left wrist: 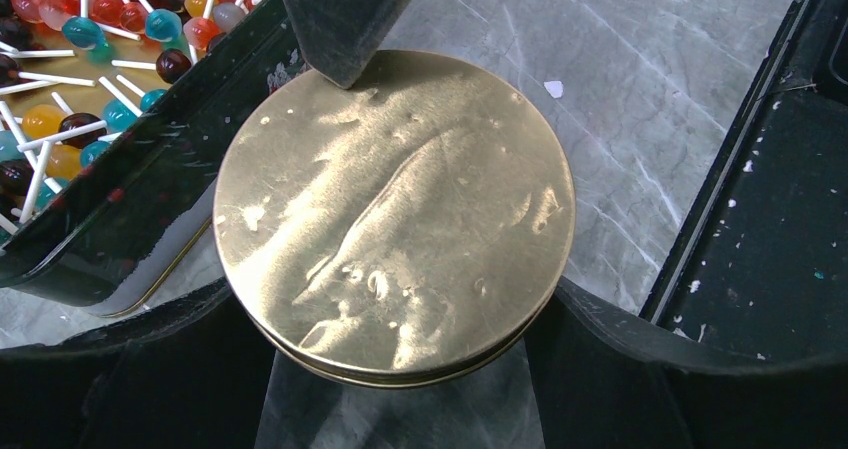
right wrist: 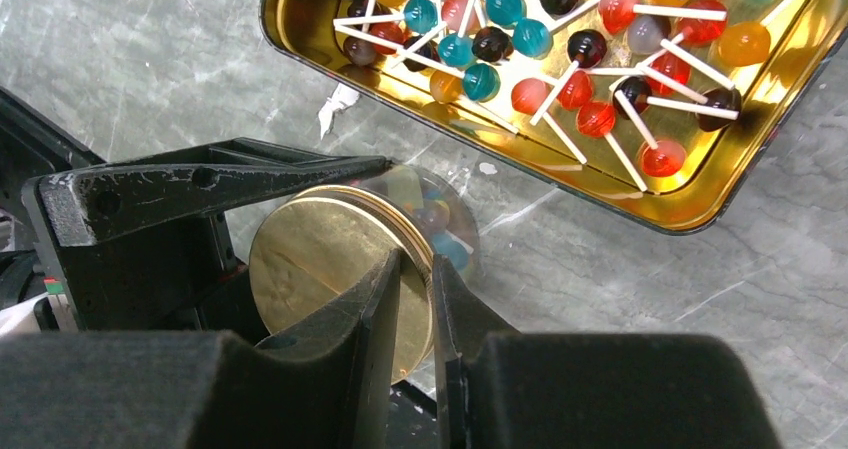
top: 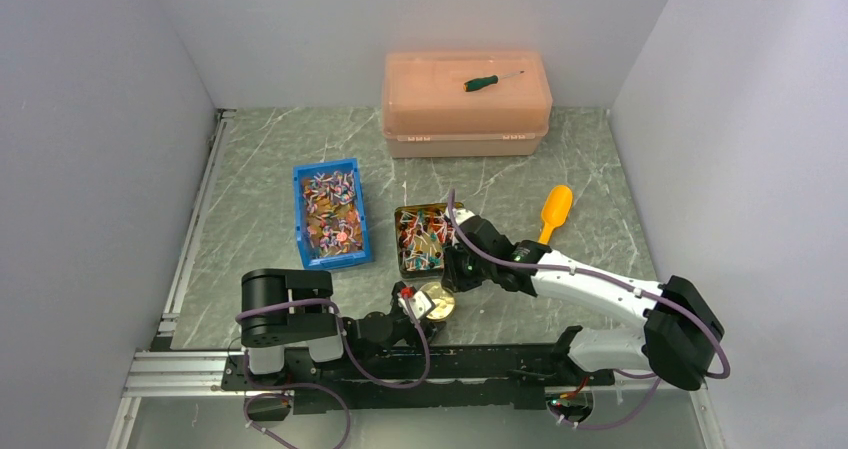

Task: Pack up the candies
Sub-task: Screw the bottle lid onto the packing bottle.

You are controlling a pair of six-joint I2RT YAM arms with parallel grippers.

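Gold-coloured metal is seen in two places: the round lid of a clear jar and a rectangular tray (right wrist: pixel 690 209) just beside it on the marbled surface (top: pixel 600 169). The jar is clasped across its width by the left pincer (left wrist: pixel 395 299), whose jaws stand wide but are filled by the jar. The lid's rim is pinched edge-on by the right pincer (right wrist: pixel 418 289), whose jaws are nearly together with only the thin rim between them. Whether a lid is being pressed on or pulled off cannot be told.

The candies (right wrist: pixel 596 119) are found as small glossy balls on thin white sticks. They are heaped in the tray and, in greater number, in a blue bin (top: pixel 298 204) on the tray's left.

Each candy is judged to be very light, with a hard, smooth head that would slip from flat pads. The stiff stick crosses and snags on its neighbours. A hold on the stick close to the head is judged safest, since a pinch into the heap is likely to lift several tangled together. An orange scoop (top: pixel 555 212), lying well apart from both pincers, is judged better suited to bulk moves.
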